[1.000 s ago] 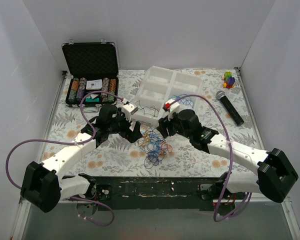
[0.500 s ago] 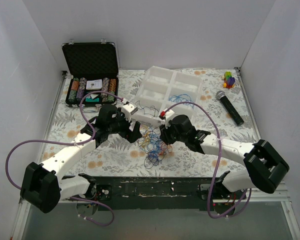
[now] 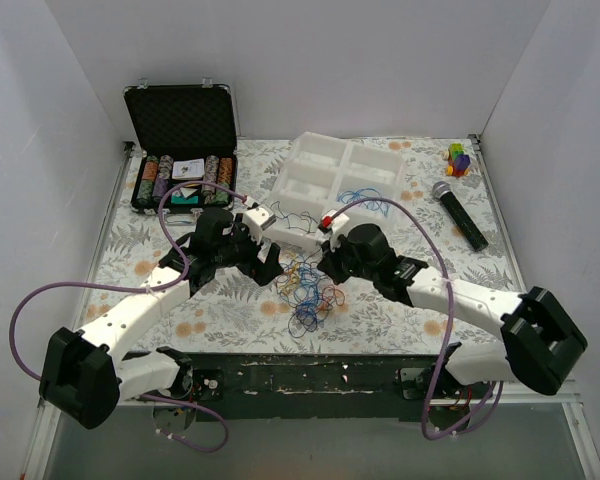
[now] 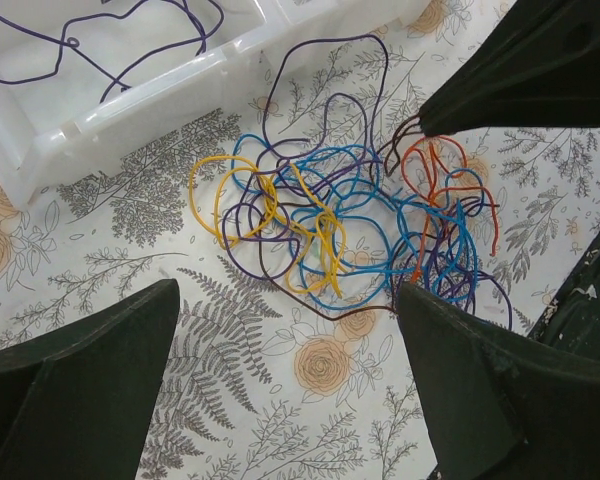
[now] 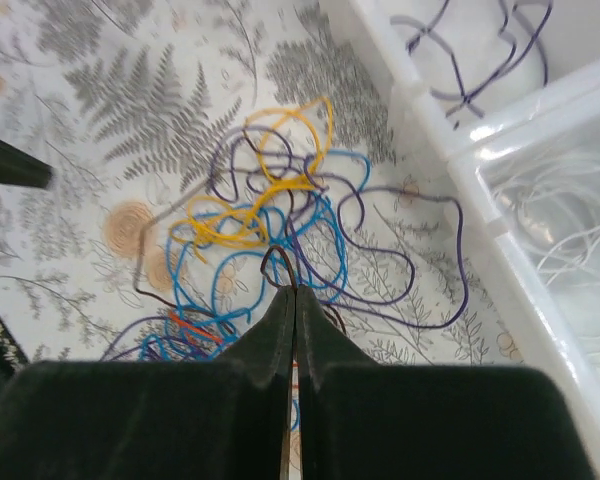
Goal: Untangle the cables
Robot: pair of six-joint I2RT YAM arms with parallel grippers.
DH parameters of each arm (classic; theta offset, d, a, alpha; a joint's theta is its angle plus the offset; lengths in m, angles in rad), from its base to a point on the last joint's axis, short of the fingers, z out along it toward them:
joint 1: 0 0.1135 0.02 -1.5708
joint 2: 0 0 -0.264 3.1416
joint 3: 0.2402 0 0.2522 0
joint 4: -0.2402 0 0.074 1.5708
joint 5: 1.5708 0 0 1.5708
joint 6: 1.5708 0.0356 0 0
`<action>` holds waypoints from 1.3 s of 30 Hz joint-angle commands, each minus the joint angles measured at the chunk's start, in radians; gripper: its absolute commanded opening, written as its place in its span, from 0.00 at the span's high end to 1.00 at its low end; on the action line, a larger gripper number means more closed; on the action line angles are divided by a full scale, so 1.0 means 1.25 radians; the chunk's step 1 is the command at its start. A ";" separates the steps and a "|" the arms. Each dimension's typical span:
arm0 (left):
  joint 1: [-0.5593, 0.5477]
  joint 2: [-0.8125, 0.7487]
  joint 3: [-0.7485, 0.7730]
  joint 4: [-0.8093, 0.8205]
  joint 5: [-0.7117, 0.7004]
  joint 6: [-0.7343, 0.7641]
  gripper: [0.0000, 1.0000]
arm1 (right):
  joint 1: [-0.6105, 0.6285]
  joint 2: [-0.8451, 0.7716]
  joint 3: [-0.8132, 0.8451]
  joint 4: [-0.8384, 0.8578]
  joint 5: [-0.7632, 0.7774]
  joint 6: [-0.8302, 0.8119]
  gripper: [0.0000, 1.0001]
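The cables (image 3: 310,290) lie as a loose tangle of blue, yellow, purple, orange and brown loops on the flowered cloth between both arms. It shows in the left wrist view as the tangle (image 4: 360,230), and in the right wrist view as the tangle (image 5: 260,230). My right gripper (image 5: 293,290) is shut on a thin brown loop (image 5: 275,262) at the tangle's edge. The left wrist view shows its fingers (image 4: 520,70) coming in from the upper right. My left gripper (image 4: 290,385) hangs open just short of the tangle, with only cloth between its fingers.
A white compartment tray (image 3: 325,150) stands behind the tangle; it holds purple cable (image 5: 470,60), white cable (image 5: 560,210) and blue cable (image 3: 365,197). An open chip case (image 3: 180,120) is at the back left. A microphone (image 3: 460,215) and a coloured toy (image 3: 459,158) are at the right.
My right gripper has closed from open onto the brown loop, and its arm has shifted slightly over the tangle. The left arm has barely moved.
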 commanded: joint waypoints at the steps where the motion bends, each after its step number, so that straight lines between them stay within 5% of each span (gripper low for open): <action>1: -0.002 -0.023 0.017 0.013 0.028 -0.006 0.09 | 0.004 -0.119 0.084 0.022 -0.039 0.000 0.99; 15: -0.002 -0.014 0.031 0.010 0.102 -0.029 0.09 | 0.005 -0.280 0.298 -0.030 -0.017 -0.030 0.99; 34: -0.002 -0.162 0.023 -0.004 0.202 0.081 0.04 | 0.004 -0.114 0.738 0.012 0.045 -0.161 0.99; 39: -0.002 -0.222 0.017 0.134 0.122 0.050 0.02 | 0.004 -0.107 0.743 0.022 -0.003 -0.125 0.99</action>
